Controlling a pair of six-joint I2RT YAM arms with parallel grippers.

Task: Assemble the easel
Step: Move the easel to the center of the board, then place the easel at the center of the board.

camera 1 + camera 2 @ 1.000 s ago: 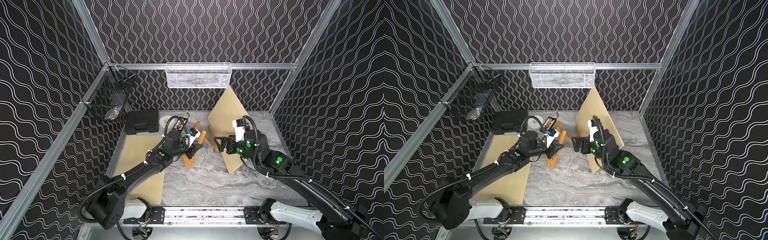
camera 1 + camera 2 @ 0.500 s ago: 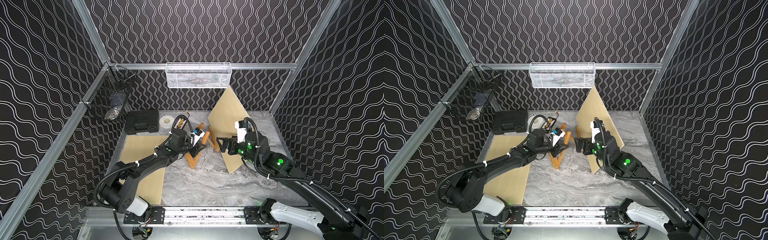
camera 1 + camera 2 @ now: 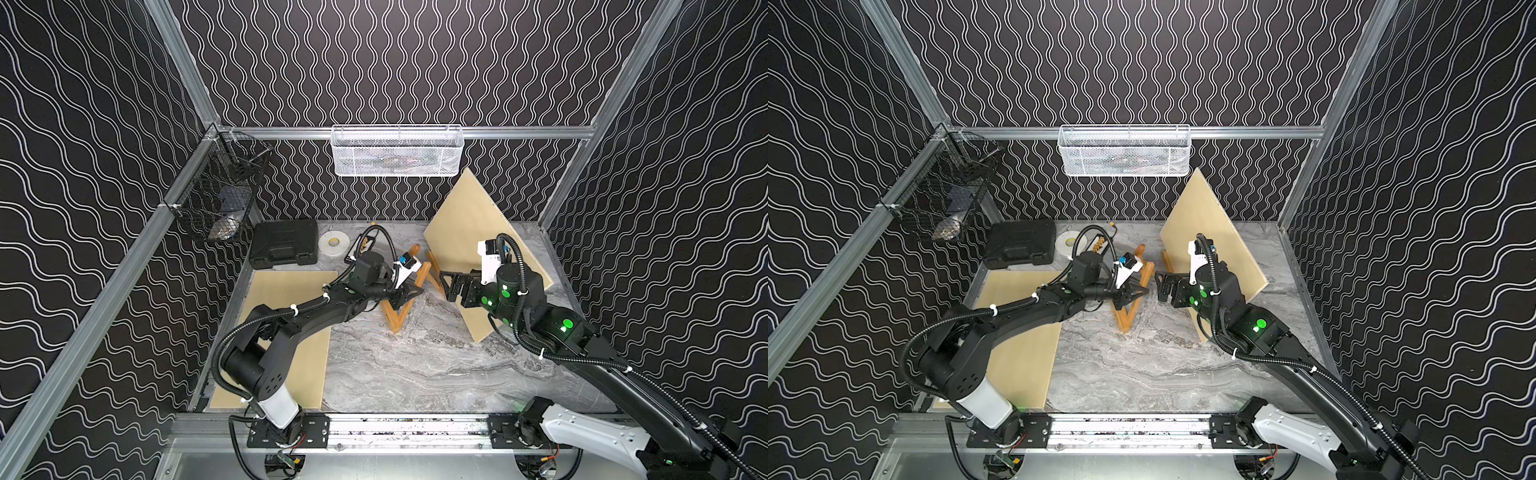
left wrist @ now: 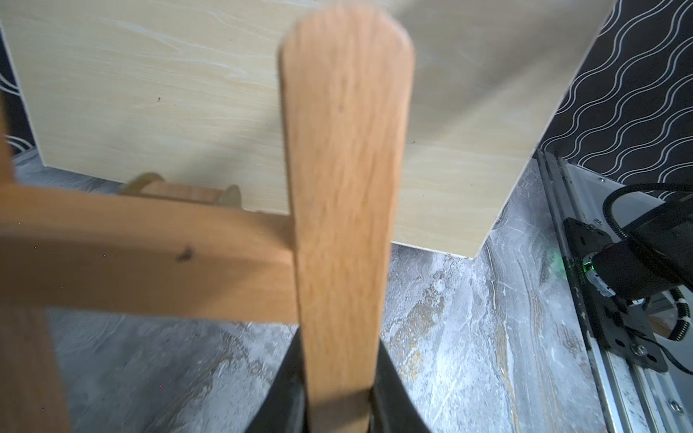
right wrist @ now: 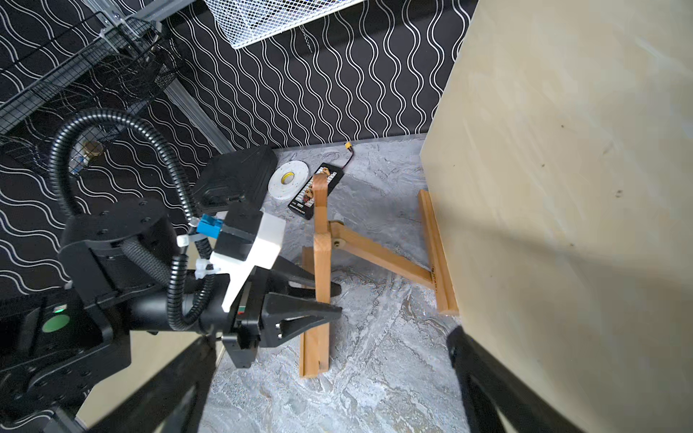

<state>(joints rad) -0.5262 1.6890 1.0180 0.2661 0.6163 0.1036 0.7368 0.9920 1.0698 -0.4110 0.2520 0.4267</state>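
Note:
The wooden easel (image 3: 397, 322) lies unfolded mid-table, also seen in the other top view (image 3: 1128, 320). My left gripper (image 3: 411, 295) (image 3: 1140, 293) is shut on one of its flat bars (image 4: 341, 187), and the right wrist view shows the fingertips (image 5: 339, 309) clamped on that upright bar (image 5: 321, 232). A hinged leg runs to the ledge strip (image 5: 437, 255) at the foot of a tan board (image 3: 469, 224) that stands on edge. My right gripper (image 3: 449, 286) (image 3: 1163, 286) (image 5: 333, 339) is open and empty, just right of the easel and in front of the board.
A second tan board (image 3: 291, 291) lies flat under the left arm. At the back left sit a black case (image 3: 284, 247), a white tape roll (image 3: 333, 243) and a black connector strip (image 3: 361, 249). A white mesh basket (image 3: 397, 151) and a black wire basket (image 3: 220, 199) hang on the walls.
My left gripper has carried the easel bar a little to the right, and the easel's foot slid right with it. The right gripper has stayed open and barely moved.

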